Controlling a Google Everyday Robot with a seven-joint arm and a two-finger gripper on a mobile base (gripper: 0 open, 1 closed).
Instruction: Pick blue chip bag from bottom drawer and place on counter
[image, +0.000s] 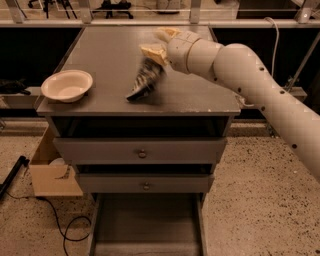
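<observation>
Leaning blurred blue chip bag (144, 80) beneath hand (160, 43)

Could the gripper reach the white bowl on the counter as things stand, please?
Probably yes: the gripper hovers over the counter by the blue chip bag; nothing stands between it and the bowl.

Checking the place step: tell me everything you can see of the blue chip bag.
The blue chip bag looks like dark crinkled foil with whitish streaks; its print cannot be read. It is falling, tilted, toward the counter, lower end near the front edge, upper end leaning right, up to the claw, which sits over the counter's middle. The claw has let go of it. It is apart from the white bowl at the left.
</observation>
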